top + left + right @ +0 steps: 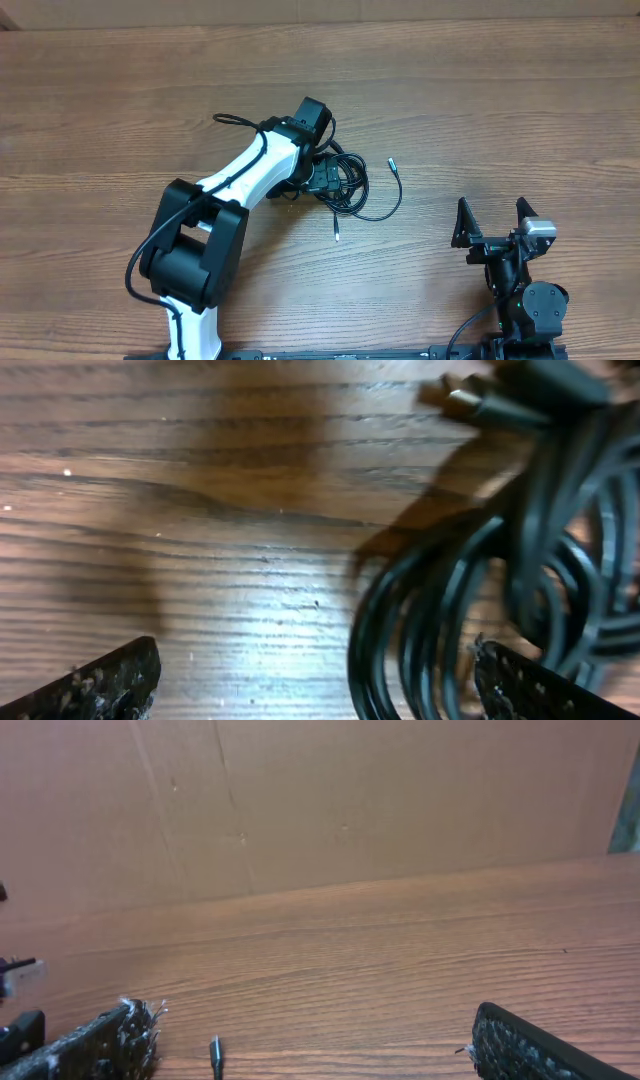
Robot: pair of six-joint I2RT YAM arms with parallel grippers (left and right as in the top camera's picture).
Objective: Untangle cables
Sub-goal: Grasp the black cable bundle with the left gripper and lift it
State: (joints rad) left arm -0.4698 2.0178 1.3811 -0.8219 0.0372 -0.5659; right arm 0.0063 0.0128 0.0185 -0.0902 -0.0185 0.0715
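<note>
Thin, glossy black cables (352, 190) lie coiled on the grainy wooden worktop (500, 100). The left end effector (320, 695) above them and the right end effector (492, 218) both stand wide.

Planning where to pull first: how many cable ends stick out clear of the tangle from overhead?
2: a silver-tipped end right of the tangle, a plain end below it. Others may hide under the left arm.

A wood-grain table (520, 110) stands before a plain brown cardboard wall (400, 790).
</note>
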